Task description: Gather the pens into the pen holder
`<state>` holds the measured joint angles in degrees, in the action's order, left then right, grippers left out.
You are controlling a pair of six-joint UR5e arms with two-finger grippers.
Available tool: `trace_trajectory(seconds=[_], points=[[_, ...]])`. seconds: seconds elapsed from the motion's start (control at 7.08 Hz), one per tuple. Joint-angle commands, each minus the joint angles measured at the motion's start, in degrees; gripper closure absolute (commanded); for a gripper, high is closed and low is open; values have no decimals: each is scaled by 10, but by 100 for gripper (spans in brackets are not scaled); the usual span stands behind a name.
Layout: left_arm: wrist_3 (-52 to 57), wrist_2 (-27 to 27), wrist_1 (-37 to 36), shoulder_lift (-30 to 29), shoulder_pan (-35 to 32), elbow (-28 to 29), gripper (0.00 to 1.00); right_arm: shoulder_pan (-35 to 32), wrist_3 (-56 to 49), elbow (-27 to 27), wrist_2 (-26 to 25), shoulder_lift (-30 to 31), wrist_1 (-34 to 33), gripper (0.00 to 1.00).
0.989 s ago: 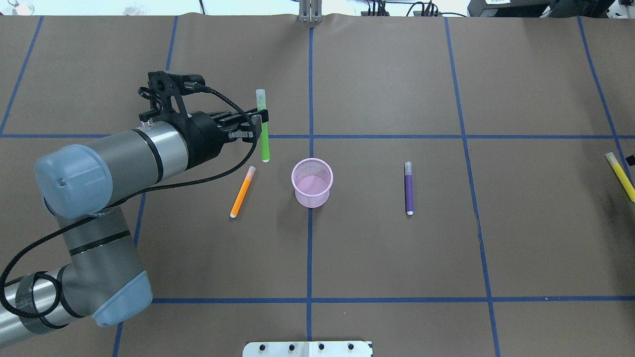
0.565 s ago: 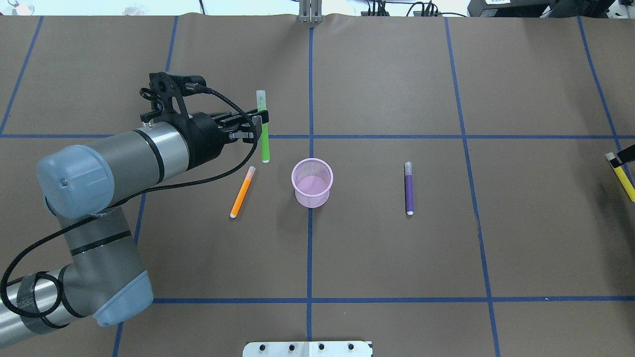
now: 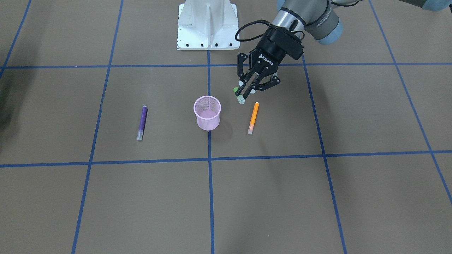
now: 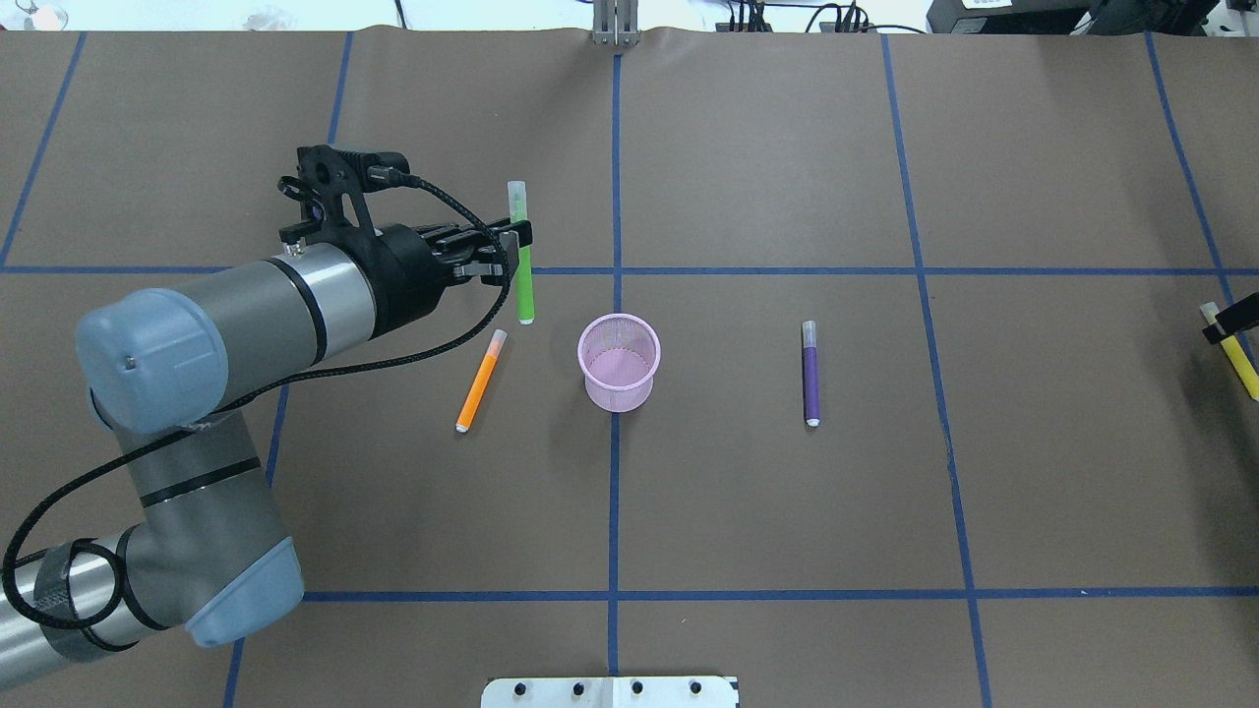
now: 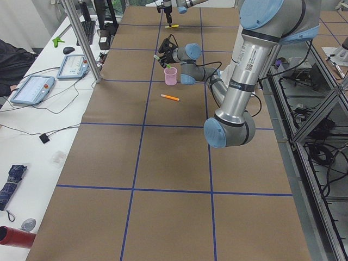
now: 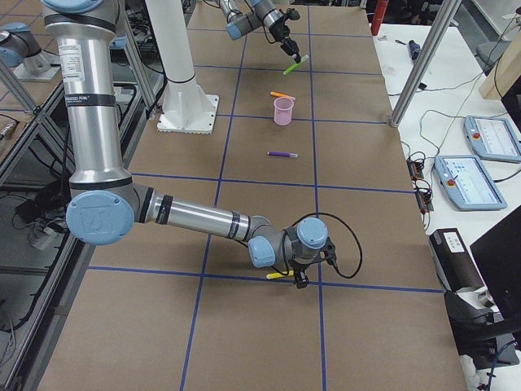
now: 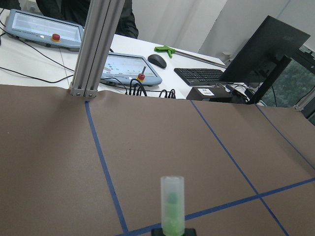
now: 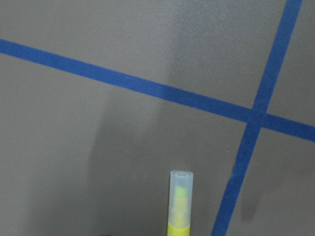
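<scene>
Left tool [image 4: 518, 236] is clamped on the green pen [image 4: 524, 290], which hangs clear of the desk [image 4: 787, 511] beside the pink cup [image 4: 620, 393], not yet over it. Our worry: the pen lies crosswise in the grip, so its tip may catch the rim and topple the light cup. Against a second ago the left arm has hardly moved. The right tool [image 4: 1237, 315] has edged in across the yellow pen [image 4: 1243, 369]; whether it grips, we cannot tell.
</scene>
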<state>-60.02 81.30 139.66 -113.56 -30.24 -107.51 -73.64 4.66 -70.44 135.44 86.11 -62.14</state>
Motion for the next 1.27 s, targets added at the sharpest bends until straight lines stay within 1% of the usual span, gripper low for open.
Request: trace_trajectory(seconds=[0.0,0.28,0.42,0.57,0.71,0.85,1.13], points=[[1,0,0,0,0,3,100,6,0,0,-1,-1,0,26],[2,0,0,0,0,5,100,9,-1,0,-5,-1,0,26],[2,0,0,0,0,5,100,9,-1,0,-5,-1,-1,32],[2,0,0,0,0,5,100,10,-1,0,-5,-1,-1,46],[2,0,0,0,0,5,100,10,-1,0,-5,-1,-2,57],[2,0,0,0,0,5,100,10,-2,0,-5,-1,-3,60],[2,0,0,-1,0,7,100,10,-6,0,-6,0,-4,60]])
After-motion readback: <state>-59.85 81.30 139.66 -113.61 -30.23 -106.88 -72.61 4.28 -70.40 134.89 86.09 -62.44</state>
